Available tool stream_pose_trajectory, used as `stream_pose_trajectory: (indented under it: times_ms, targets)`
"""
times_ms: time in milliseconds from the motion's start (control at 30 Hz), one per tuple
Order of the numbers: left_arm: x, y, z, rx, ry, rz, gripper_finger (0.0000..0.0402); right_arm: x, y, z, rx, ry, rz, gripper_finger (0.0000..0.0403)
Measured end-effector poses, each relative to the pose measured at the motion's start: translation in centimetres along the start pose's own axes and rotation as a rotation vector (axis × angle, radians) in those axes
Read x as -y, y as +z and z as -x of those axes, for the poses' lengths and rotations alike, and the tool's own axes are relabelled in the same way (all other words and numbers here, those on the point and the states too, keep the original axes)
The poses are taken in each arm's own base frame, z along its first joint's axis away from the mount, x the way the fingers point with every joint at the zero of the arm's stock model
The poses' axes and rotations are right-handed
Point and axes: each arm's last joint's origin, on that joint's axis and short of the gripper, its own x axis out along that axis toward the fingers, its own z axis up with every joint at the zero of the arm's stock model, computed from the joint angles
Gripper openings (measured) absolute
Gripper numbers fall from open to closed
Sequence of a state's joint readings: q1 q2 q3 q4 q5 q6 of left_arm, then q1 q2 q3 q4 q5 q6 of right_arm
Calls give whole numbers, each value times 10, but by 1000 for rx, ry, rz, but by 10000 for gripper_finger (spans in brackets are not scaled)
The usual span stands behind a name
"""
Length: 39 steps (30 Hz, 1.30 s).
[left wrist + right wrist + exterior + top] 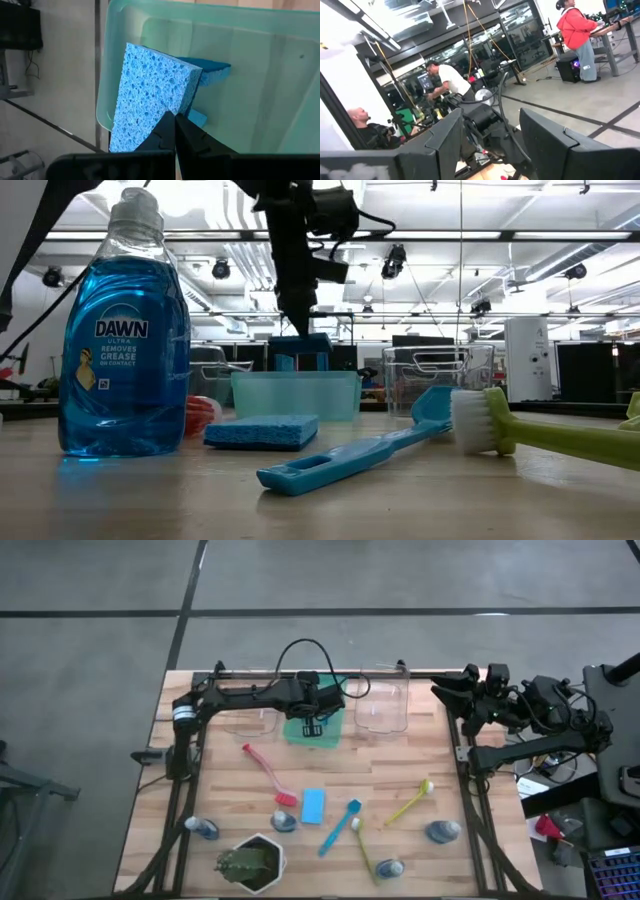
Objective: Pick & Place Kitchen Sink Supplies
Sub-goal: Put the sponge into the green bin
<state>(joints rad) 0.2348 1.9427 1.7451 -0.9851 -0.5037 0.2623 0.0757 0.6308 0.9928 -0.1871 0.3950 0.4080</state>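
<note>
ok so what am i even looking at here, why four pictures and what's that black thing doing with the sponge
It is one table filmed by four cameras: one overhead, one at tabletop level, and one on each wrist of two dark robot arms. The left end effector is shut on a blue sponge, holding it over a pale green tray that already has another sponge in it. The right end effector waits at the table's far right corner, fingers apart. On the wooden table lie another sponge, red, blue and yellow-green dish brushes, small soap bottles, a potted plant and clear bins.
</note>
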Motion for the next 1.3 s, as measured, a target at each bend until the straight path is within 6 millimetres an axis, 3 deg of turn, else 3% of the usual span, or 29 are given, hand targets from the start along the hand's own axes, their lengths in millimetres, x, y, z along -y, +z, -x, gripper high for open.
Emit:
stream_pose_trajectory:
  times_ms: [1300]
  targets:
    - [4, 1, -6, 28, -5, 3, 0, -1, -3, -5, -11, -1, 12, 194]
